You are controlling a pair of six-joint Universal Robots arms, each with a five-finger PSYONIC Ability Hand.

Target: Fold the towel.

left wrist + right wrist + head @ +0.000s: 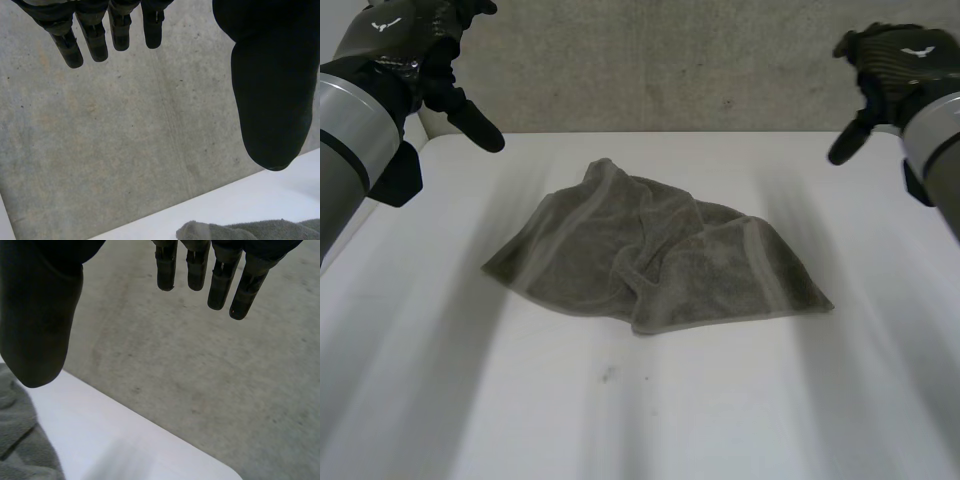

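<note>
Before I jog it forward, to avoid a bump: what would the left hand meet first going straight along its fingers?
Probably the grey concrete wall behind the table. The left hand aims its open fingers above the towel, though depth is unclear.

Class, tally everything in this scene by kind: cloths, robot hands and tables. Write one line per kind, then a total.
towel, grey: 1
robot hands, black: 2 (left hand, right hand)
table, white: 1
Total: 4
</note>
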